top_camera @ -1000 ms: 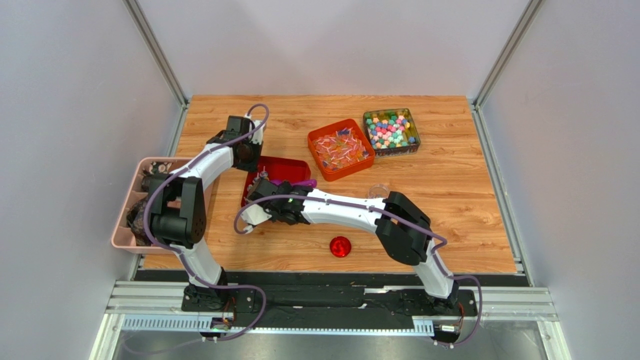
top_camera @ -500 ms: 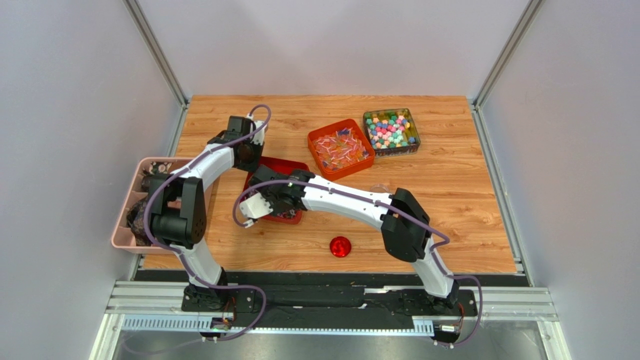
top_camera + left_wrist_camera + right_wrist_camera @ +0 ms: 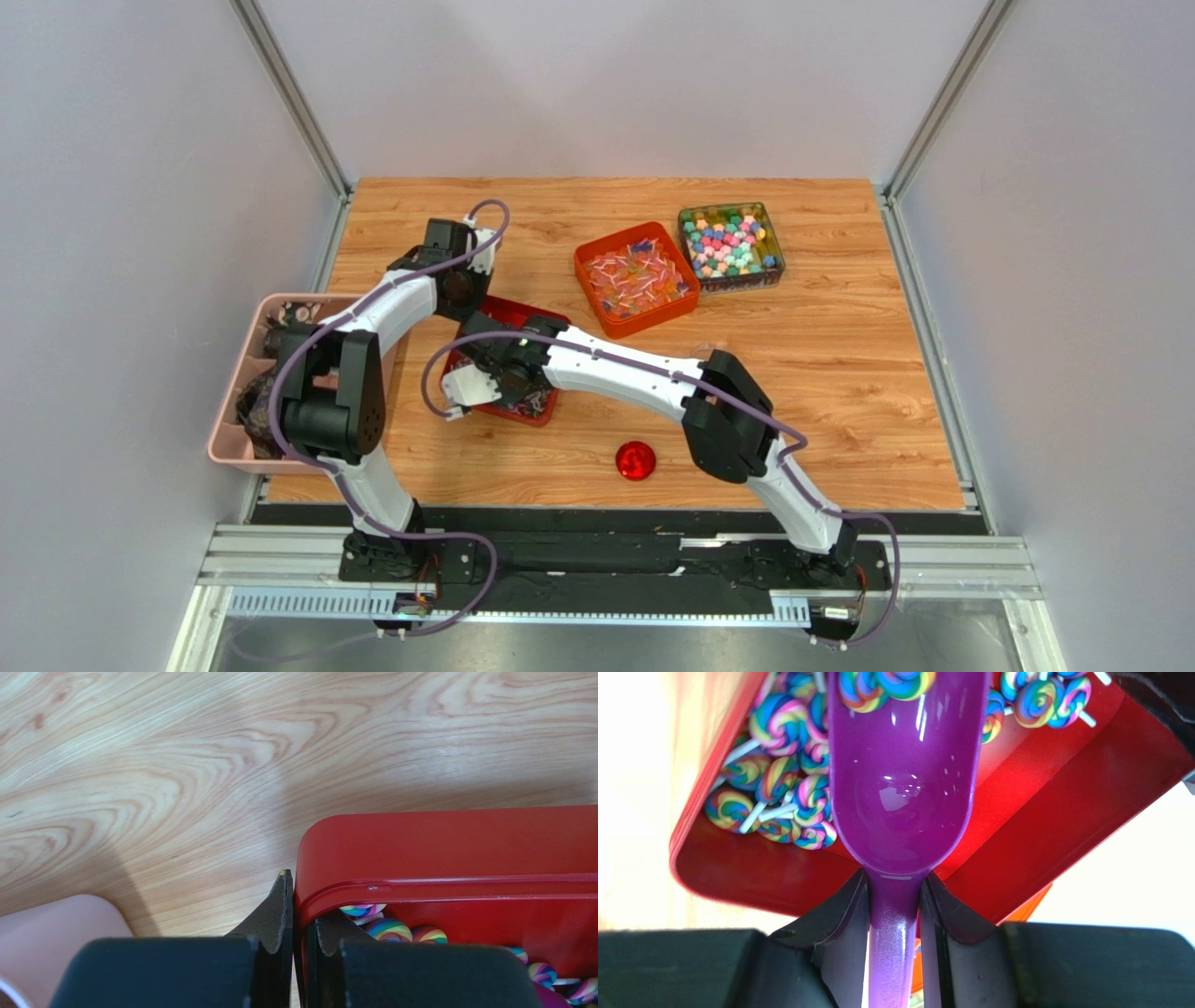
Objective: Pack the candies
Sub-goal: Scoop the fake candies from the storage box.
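Scooping step, judged from the layout. Left gripper (image 3: 300, 910): pinched tight on the corner wall of the red tray (image 3: 449, 847), 1 finger outside, 1 inside, bracing it on the table (image 3: 842, 364). Right gripper (image 3: 896, 889): closed round the handle of the purple scoop (image 3: 906, 777), bowl pointing away into the same tray.

Candies (image 3: 777, 791): rainbow swirl lollipops on white sticks, heaped along 1 side of the tray floor and across the far end. 2 or so right at the scoop's front lip, bowl otherwise bare and glossy. Inside the lip or just past it: cannot tell.

From above: more sweets in 2 boxes toward the far right, an orange box (image 3: 636, 280) of wrapped ones and a clear box (image 3: 731, 245) of coloured balls, both well apart from the grippers. Round red lid (image 3: 636, 459) alone on the near wood. Pink bin (image 3: 222, 434) at the left edge.

Next, probably: push the scoop forward under the heap, level it, lift without spilling. Firm left pinch needed against tray slide. Destination container not identifiable from these views. Risk: sticks snagging on the lip, lollipops rolling off a shallow load.
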